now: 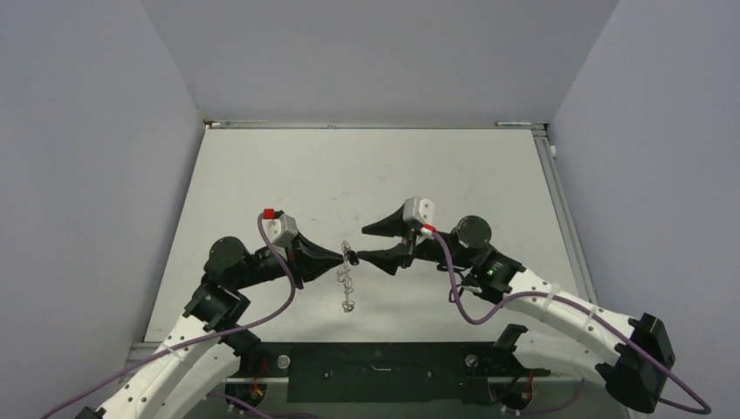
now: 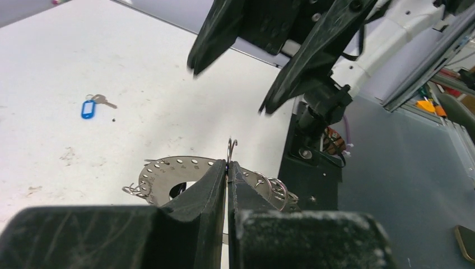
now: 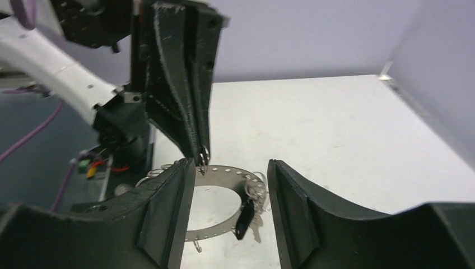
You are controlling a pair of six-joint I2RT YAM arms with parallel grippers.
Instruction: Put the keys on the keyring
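My left gripper (image 1: 346,259) (image 2: 227,165) is shut on a small wire loop at the edge of the keyring (image 1: 346,281), a flat grey perforated ring (image 2: 168,171) held edge-up above the table. In the right wrist view the keyring (image 3: 224,170) hangs below the left gripper's fingers (image 3: 190,112). The black-headed key (image 3: 244,217) dangles from loops at the keyring's right edge. My right gripper (image 1: 361,243) (image 3: 229,163) is open and empty, its jaws off to the right of the ring without touching it. The blue-tagged key (image 2: 88,108) lies on the table, away from the ring.
The white table (image 1: 454,175) is bounded by grey walls at the back and both sides. A black base strip (image 1: 375,371) runs along the near edge between the arm bases. The right arm's purple cable (image 1: 462,301) loops near its wrist.
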